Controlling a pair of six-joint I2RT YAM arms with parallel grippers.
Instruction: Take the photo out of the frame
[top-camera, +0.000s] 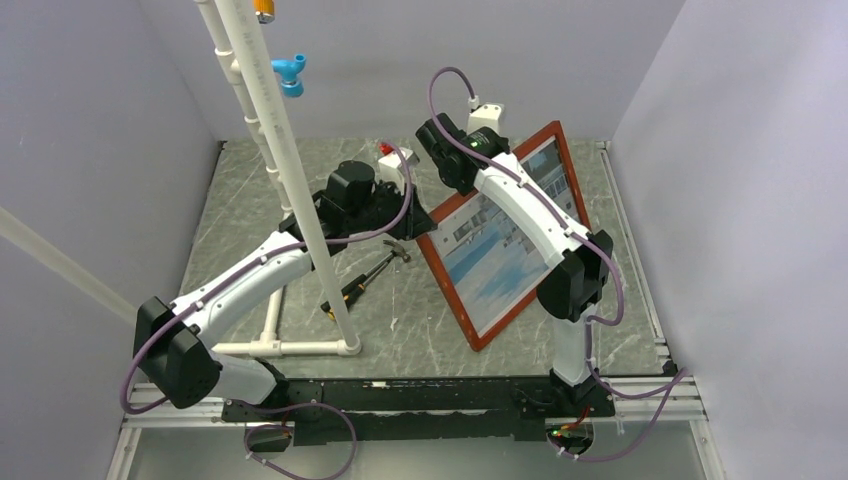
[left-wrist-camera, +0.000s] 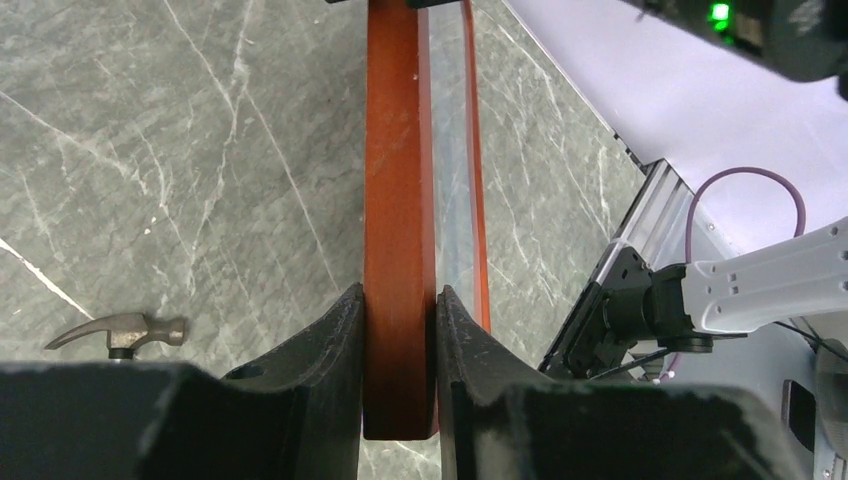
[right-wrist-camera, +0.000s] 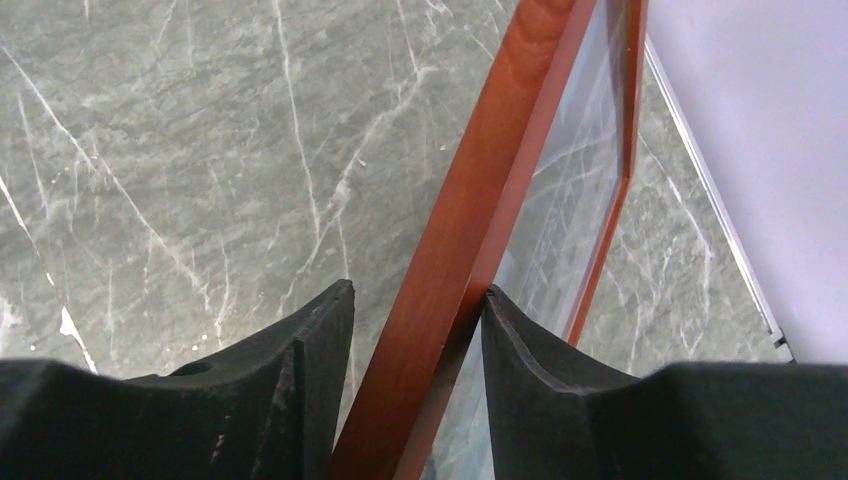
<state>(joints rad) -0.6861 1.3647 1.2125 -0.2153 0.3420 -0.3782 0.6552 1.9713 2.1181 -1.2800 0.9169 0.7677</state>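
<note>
1. L gripper (left-wrist-camera: 400, 295): clenched on the frame (top-camera: 447, 290). On my L wrist cam both pads press the red-brown rail, 1 per side, no gap.
2. R gripper (right-wrist-camera: 420, 290): astride the same rail of the frame, not clamped. On the R wrist cam 1 finger (right-wrist-camera: 520, 340) touches the rail's front side. Between the other finger & the rail I see a sliver of table, so I read this gripper as released.
3. Frame: tipped up on edge, right of centre on the table (top-camera: 250, 190), with its face toward the top cam. The near corner sits low by the table front & the far corner is high toward the back wall. I can't tell whether the low edge touches the table.
4. Photo (top-camera: 495, 268): inside the frame, with blue sky & a white bldg visible. The R arm crosses over its upper part in the top cam.
5. Grip spots: L gripper is at the frame's left corner. R gripper is on the upper-left rail, just beyond it.
6. Hammer (top-camera: 375, 268): flat on the table left of the frame, near it but apart, beside the white pipe stand (top-camera: 290, 150).
</note>
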